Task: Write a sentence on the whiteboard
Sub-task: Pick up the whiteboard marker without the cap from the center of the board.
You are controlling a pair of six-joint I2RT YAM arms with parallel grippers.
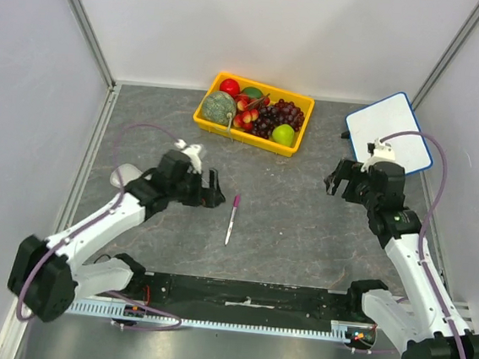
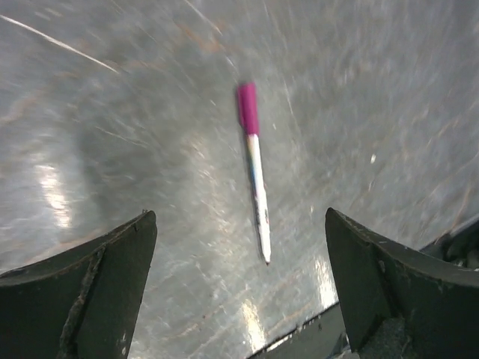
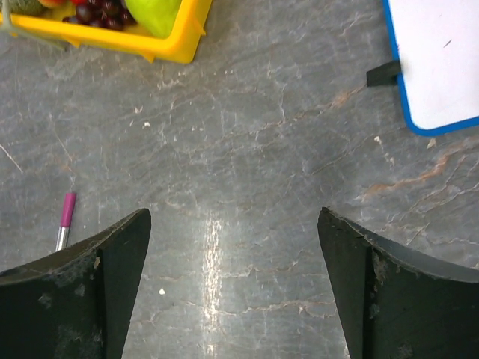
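The whiteboard (image 1: pixel 390 129), white with a thin blue rim, lies at the back right of the table; its corner (image 3: pixel 438 63) shows in the right wrist view, blank. No sentence shows on it. A marker (image 1: pixel 232 219) with a pink cap and white barrel lies mid-table, seen ahead of the fingers in the left wrist view (image 2: pixel 254 168). My left gripper (image 1: pixel 213 190) hovers open just left of the marker. My right gripper (image 1: pixel 334 182) hangs open over bare table, in front of the whiteboard, holding nothing.
A yellow fruit basket (image 1: pixel 295 140) with grapes, apples and other fruit stands at the back centre. Grey walls close the table on three sides. A black strip runs along the near edge between the arm bases.
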